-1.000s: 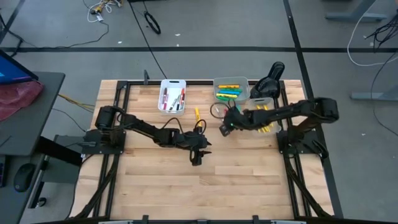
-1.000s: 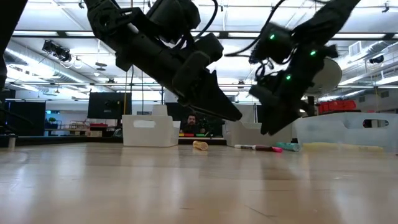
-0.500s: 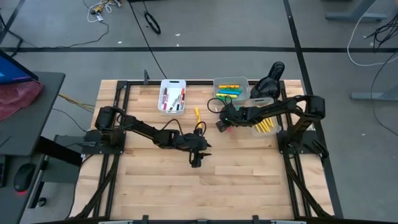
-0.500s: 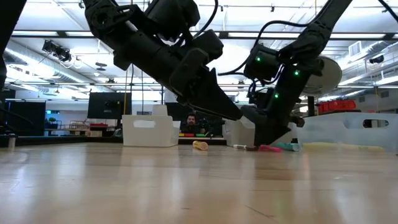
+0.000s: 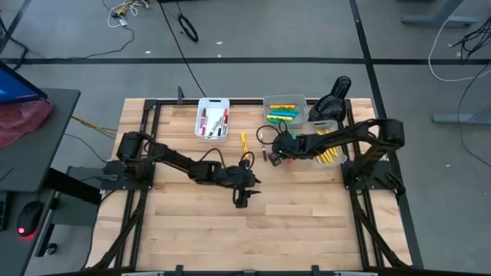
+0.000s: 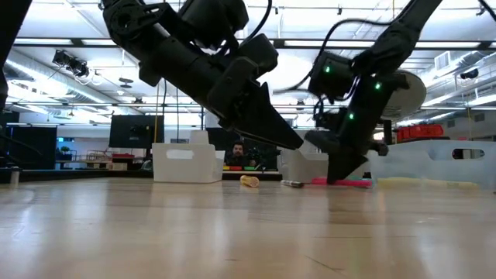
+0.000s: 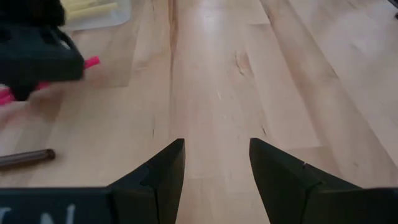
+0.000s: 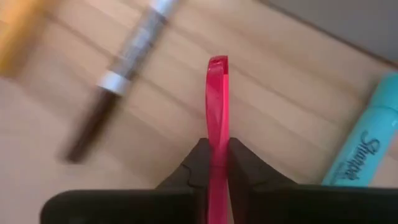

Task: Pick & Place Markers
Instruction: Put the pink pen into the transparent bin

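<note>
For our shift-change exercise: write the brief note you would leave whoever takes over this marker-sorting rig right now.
Right tool: shut on a pink marker, low over the table near the green-marker bin.
Left tool: open, empty, over bare wood mid-table.
Done: red and dark markers in the white bin; yellow ones in the bin under the right arm.
Left: bin the pink marker, then the loose ones: yellow marker, dark marker, teal highlighter.

Bare table (image 5: 230, 230) below; bins (image 5: 212, 117) along far edge
</note>
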`<action>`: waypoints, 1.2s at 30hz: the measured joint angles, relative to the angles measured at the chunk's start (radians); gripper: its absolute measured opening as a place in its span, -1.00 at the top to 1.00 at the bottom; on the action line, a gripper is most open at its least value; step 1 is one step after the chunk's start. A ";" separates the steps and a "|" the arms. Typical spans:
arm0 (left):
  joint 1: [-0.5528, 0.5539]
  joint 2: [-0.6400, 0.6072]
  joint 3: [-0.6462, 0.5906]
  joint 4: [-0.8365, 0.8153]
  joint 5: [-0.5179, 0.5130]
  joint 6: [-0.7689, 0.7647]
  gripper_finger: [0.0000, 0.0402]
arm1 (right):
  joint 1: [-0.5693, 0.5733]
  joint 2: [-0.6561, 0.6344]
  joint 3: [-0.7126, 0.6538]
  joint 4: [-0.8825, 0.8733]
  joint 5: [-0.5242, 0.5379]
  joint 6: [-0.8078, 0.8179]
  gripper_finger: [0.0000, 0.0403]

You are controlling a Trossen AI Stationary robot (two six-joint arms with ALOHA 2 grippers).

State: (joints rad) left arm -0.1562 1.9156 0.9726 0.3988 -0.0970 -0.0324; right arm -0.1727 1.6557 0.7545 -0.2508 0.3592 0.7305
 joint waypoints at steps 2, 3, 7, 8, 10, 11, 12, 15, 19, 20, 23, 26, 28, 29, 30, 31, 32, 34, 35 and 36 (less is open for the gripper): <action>-0.004 0.000 0.000 0.000 -0.005 0.001 0.07 | 0.015 -0.048 0.001 0.005 0.003 0.011 0.88; -0.005 0.000 0.000 0.000 -0.009 0.002 0.07 | 0.024 -0.076 0.001 0.001 0.005 0.011 0.89; -0.005 0.000 0.000 0.002 -0.015 0.003 0.07 | 0.069 -0.214 0.002 -0.029 0.010 0.012 0.92; -0.005 0.000 0.000 0.003 -0.015 0.002 0.07 | 0.080 -0.255 0.007 -0.050 0.010 0.014 0.91; -0.005 0.000 0.000 0.004 -0.015 0.003 0.07 | 0.107 -0.330 0.033 -0.143 0.018 0.029 0.91; -0.005 0.000 0.000 0.005 -0.015 0.002 0.07 | 0.120 -0.363 0.053 -0.209 0.031 0.042 0.91; -0.005 0.000 0.000 0.006 -0.015 0.002 0.07 | 0.134 -0.392 0.079 -0.283 0.048 0.059 0.91; -0.005 0.000 0.000 0.012 -0.015 0.002 0.07 | 0.166 -0.451 0.165 -0.531 0.093 0.128 0.92; -0.005 0.000 0.000 0.019 -0.015 0.002 0.07 | 0.170 -0.475 0.239 -0.858 0.069 0.257 0.91; -0.005 0.000 0.000 0.021 -0.015 0.002 0.07 | 0.167 -0.477 0.245 -0.925 0.055 0.292 0.91; -0.005 0.000 0.000 0.020 -0.015 0.002 0.07 | 0.150 -0.473 0.243 -1.081 0.018 0.375 0.91; -0.005 0.000 0.000 0.021 -0.015 0.002 0.07 | 0.127 -0.468 0.219 -1.121 0.000 0.399 0.91; -0.005 0.000 0.000 0.022 -0.015 0.002 0.07 | 0.104 -0.469 0.186 -1.100 -0.006 0.386 0.91; -0.005 0.000 0.000 0.022 -0.015 0.001 0.07 | 0.090 -0.469 0.164 -1.080 -0.011 0.371 0.91; -0.005 0.000 0.000 0.021 -0.015 0.000 0.07 | 0.075 -0.468 0.139 -1.056 -0.014 0.358 0.91; -0.005 0.000 0.000 0.021 -0.015 0.000 0.07 | 0.059 -0.468 0.114 -1.029 -0.017 0.341 0.91; -0.005 0.000 0.000 0.022 -0.015 0.000 0.07 | 0.039 -0.468 0.086 -0.994 -0.022 0.321 0.91; -0.005 0.000 0.000 0.021 -0.015 -0.003 0.07 | -0.001 -0.468 0.032 -0.912 -0.028 0.274 0.91; -0.005 0.000 0.000 0.022 -0.015 -0.003 0.07 | -0.023 -0.468 0.006 -0.869 -0.028 0.248 0.91; -0.005 0.000 0.000 0.022 -0.015 -0.003 0.07 | -0.043 -0.468 -0.017 -0.828 -0.028 0.223 0.91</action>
State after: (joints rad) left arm -0.1616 1.9156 0.9726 0.4209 -0.1116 -0.0357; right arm -0.2152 1.1877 0.7376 -1.0788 0.3314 0.9534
